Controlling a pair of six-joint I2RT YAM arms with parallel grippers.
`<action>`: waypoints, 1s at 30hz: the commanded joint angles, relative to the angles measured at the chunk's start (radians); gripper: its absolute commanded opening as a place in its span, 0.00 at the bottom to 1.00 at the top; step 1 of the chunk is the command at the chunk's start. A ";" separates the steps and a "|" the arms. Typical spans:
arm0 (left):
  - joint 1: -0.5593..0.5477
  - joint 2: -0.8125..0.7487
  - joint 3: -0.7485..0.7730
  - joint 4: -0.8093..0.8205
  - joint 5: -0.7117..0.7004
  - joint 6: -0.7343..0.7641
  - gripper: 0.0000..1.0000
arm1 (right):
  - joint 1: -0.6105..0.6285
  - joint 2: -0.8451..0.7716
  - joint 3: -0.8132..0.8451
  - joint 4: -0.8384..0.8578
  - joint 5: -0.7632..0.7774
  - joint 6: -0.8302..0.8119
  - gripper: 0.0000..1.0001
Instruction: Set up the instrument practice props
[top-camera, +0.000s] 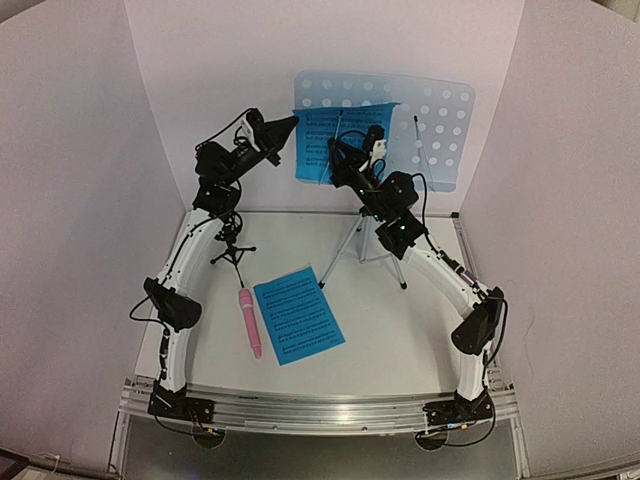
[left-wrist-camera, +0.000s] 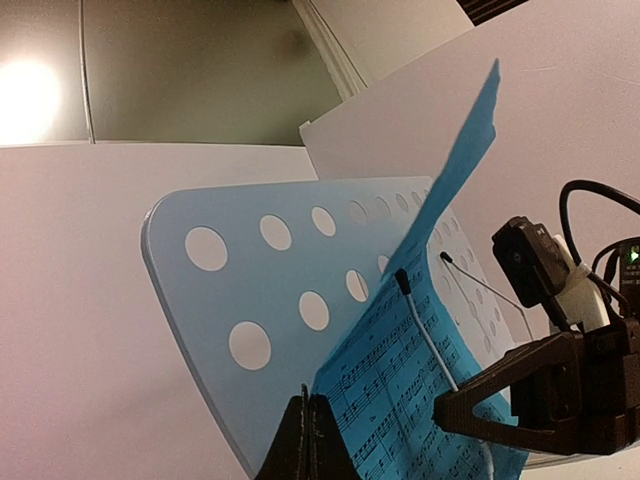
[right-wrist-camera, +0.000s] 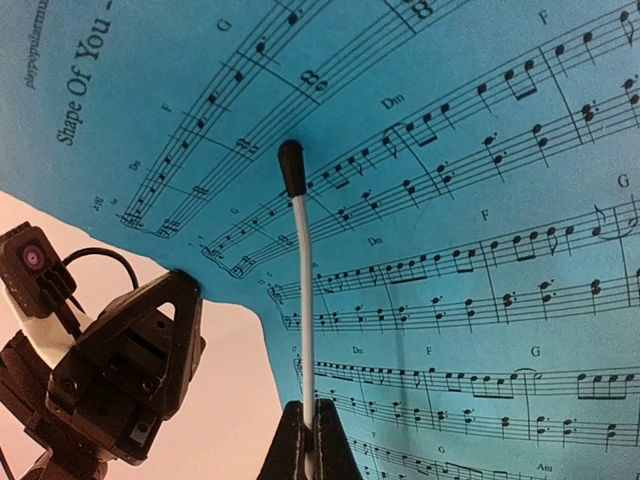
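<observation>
Steadies the bright blue sheet-music page (left-wrist-camera: 400, 400) against the pale-blue perforated music stand (left-wrist-camera: 250, 290), the left claw (left-wrist-camera: 308, 420) pinched on its left edge, near the top. Clamps the thin white black-tipped retainer wire (right-wrist-camera: 303, 300), rising straight from the shut right claw (right-wrist-camera: 305, 430), likely for pinning that page.

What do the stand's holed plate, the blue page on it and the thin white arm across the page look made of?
The plate looks like painted sheet metal, possibly plastic: pale blue, rigid, smooth, with punched round holes. The page is thin matte paper, printed with notes; it curls freely. The arm seems white-coated wire, probably metal, with a black rubbery tip.
</observation>
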 joint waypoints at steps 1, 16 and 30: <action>-0.004 0.010 0.034 0.047 -0.021 0.015 0.00 | 0.001 0.003 0.021 -0.038 0.007 0.013 0.01; -0.004 0.000 0.011 0.068 -0.028 0.010 0.04 | 0.001 0.004 0.025 -0.037 -0.005 0.009 0.08; -0.004 -0.025 -0.014 0.103 -0.071 0.040 0.33 | 0.001 -0.031 -0.016 -0.017 -0.002 0.011 0.13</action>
